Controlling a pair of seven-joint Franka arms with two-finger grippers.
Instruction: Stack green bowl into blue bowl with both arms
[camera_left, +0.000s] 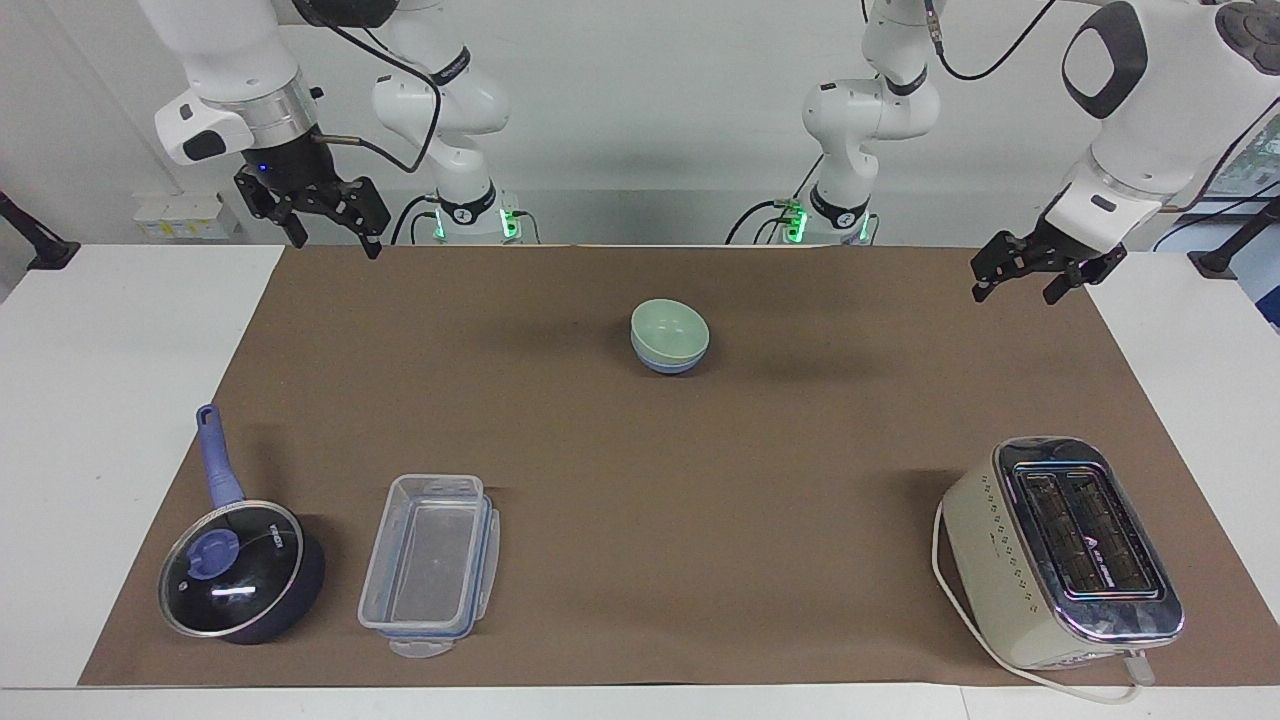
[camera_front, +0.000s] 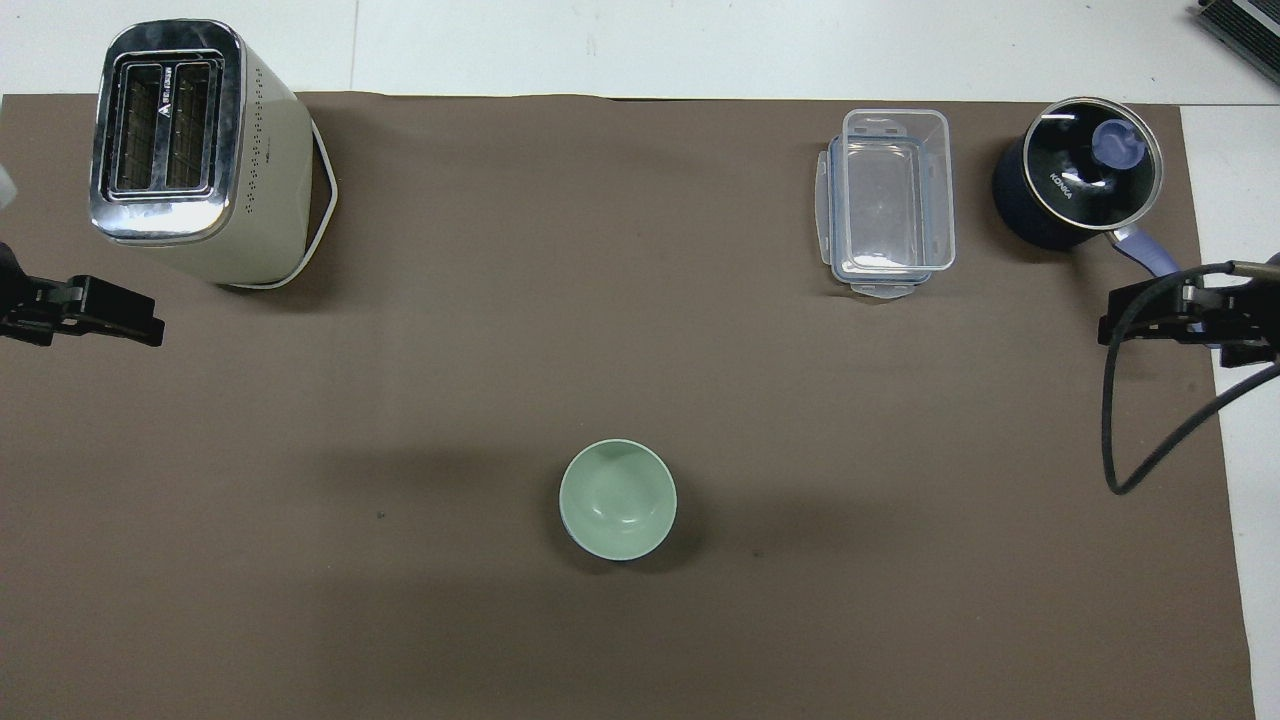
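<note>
In the facing view's upper left the right hand (camera_left: 325, 222) hangs with fingers spread and nothing in them, over the brown mat's (camera_left: 640, 560) corner on the tabletop (camera_left: 90, 400). At upper centre the green bowl (camera_left: 668, 330) sits nested in the blue bowl (camera_left: 668, 361). In the upper right the left hand (camera_left: 1028, 275) is likewise released and empty. Little looks likely to go wrong: only a stray sweep inward could knock the stack apart.

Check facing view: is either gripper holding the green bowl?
No, the green bowl sits nested in the blue bowl on the mat, with the left gripper and right gripper raised well clear.
</note>
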